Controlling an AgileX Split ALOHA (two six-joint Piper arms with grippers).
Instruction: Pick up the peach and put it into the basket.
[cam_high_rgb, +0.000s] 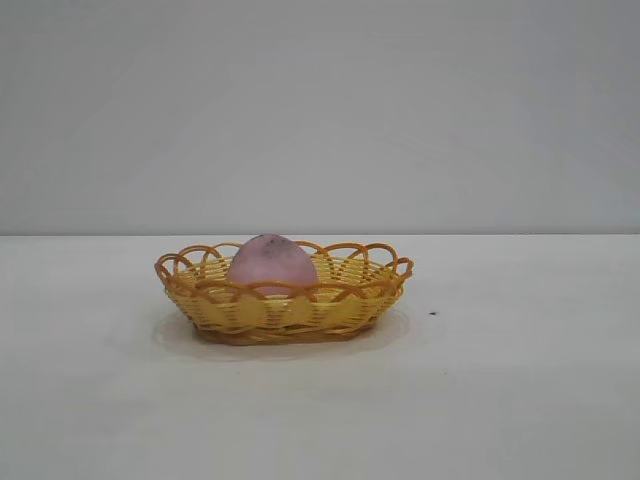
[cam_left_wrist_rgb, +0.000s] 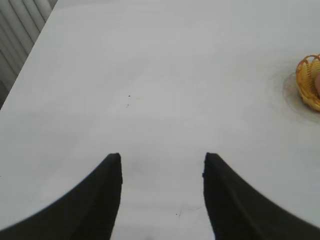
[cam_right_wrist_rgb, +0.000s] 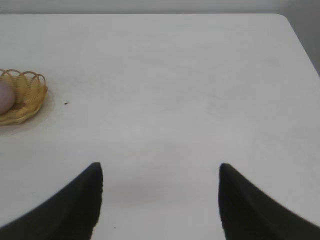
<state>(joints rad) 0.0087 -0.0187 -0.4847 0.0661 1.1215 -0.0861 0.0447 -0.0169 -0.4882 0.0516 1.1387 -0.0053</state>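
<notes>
- The peach (cam_high_rgb: 271, 262) is dull pink and matte, with fine dark speckles over a greyish top.
- The basket (cam_high_rgb: 290, 310) has a yellow weave, an orange-brown looped rim and an orange-brown base.
- The counter (cam_high_rgb: 520, 400) is plain white, with one tiny dark speck to the right of the basket.
- The wall (cam_high_rgb: 320, 110) behind is flat pale grey.
- Both grippers' fingers (cam_left_wrist_rgb: 97, 200) (cam_right_wrist_rgb: 250, 205) are matte black.

Left claw (cam_left_wrist_rgb: 162, 165) and right claw (cam_right_wrist_rgb: 160, 172) — both spread wide, empty.
</notes>
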